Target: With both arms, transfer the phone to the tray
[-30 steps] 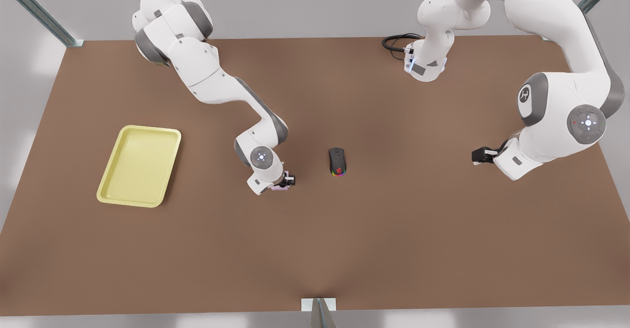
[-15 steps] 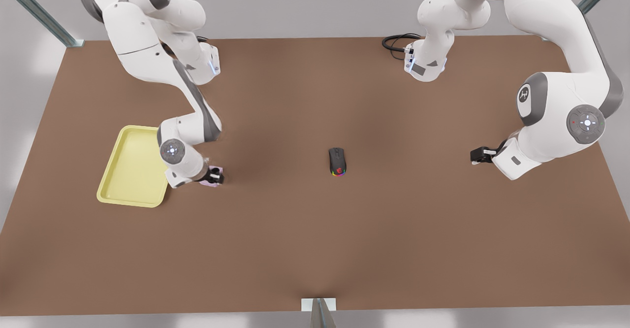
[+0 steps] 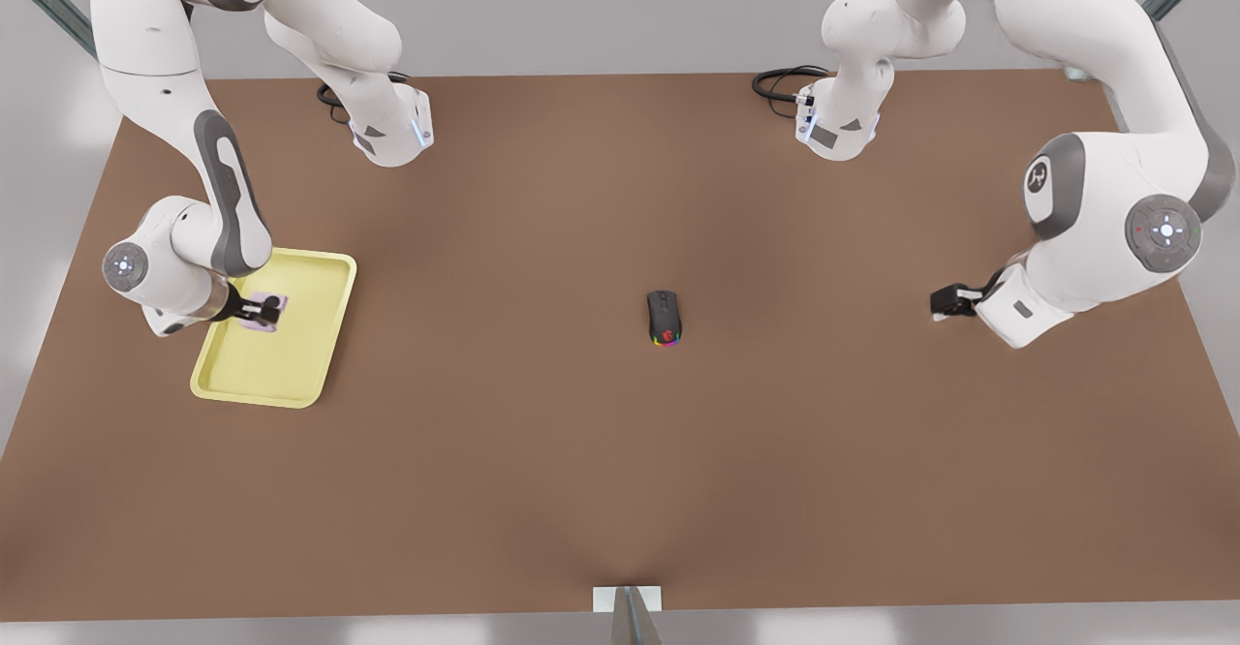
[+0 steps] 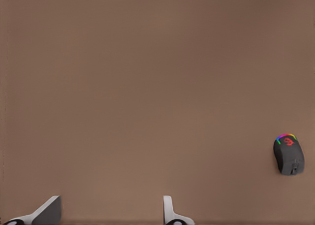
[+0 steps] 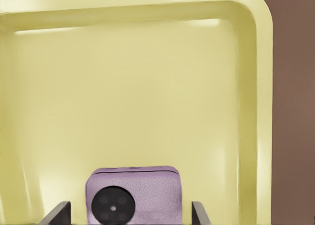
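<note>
The pale lilac phone (image 3: 262,322) rests in the far part of the yellow tray (image 3: 291,374), at the front view's left. My right gripper (image 3: 263,310) is open around it. In the right wrist view the phone (image 5: 135,195) sits between the two fingers, lens side facing the camera, with the tray's floor (image 5: 147,87) beneath it. My left gripper (image 3: 936,302) waits high over the table at the front view's right. It stands open with nothing in it, as the left wrist view also shows (image 4: 110,214).
A black mouse (image 3: 664,317) with rainbow lights lies at the table's middle, between the two grippers, and also appears in the left wrist view (image 4: 288,154). Black cables (image 3: 775,83) coil by the arm bases along the far edge.
My right gripper has carried the phone toward the front view's left, from bare table beside the mouse into the tray. The left arm has barely shifted.
</note>
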Motion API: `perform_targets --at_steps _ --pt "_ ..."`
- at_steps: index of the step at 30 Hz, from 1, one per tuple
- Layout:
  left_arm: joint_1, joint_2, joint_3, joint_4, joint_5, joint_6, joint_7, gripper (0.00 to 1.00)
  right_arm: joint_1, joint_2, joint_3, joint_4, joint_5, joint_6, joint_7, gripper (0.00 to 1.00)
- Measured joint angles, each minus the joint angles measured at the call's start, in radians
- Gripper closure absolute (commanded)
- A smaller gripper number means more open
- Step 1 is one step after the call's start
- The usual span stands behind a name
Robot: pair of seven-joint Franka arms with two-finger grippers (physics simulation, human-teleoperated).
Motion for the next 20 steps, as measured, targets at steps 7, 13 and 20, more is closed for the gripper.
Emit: perform_targets --at_steps 7,13,20 --pt "-0.001 -0.004 0.002 0.012 0.006 -0.003 -0.013 0.00 0.073 -0.106 -0.003 0.086 0.004 -0.070 -0.179 0.00" --pt "-0.001 0.000 0.002 0.013 0.010 -0.001 -0.025 0.00 0.174 -0.177 0.044 0.563 -0.027 -0.421 -0.198 0.00" --pt "-0.001 0.003 0.002 0.013 0.011 -0.003 -0.034 0.00 0.342 -0.178 -0.022 0.779 -0.051 -0.829 -0.152 0.00"
